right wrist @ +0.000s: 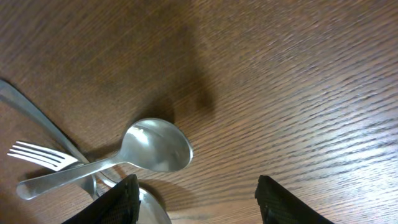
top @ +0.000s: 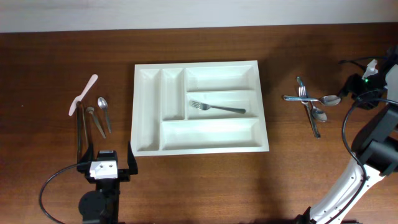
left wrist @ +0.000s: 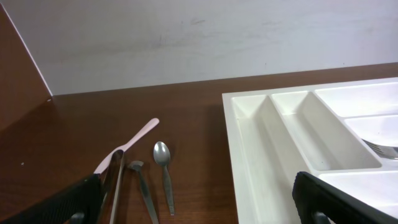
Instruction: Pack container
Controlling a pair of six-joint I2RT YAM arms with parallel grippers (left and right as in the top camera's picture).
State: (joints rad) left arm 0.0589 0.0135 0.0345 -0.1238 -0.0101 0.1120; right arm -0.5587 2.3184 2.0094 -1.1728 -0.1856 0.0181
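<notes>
The container (top: pixel 265 127) is a big white compartment tray in the middle of the table, also in the left wrist view (left wrist: pixel 249 146). One steel fork (top: pixel 217 107) lies in its middle right compartment. My left gripper (top: pixel 106 163) hovers near the front edge, beside the tray's front left corner. Its jaws (left wrist: pixel 199 208) are wide open and empty. My right gripper (top: pixel 353 87) is at the far right, just past a pile of cutlery (top: pixel 311 102). It is open (right wrist: pixel 196 202) over bare wood, with a spoon bowl (right wrist: pixel 155 146) just ahead of its left finger (right wrist: pixel 106 205).
Left of the tray lie a pink plastic utensil (top: pixel 83 95), a spoon (top: pixel 103 112) and other long steel pieces (top: pixel 93 121). The right pile holds a fork (right wrist: pixel 37 154) and a second spoon (right wrist: pixel 152 210) partly under my left finger. A pale wall runs behind the table.
</notes>
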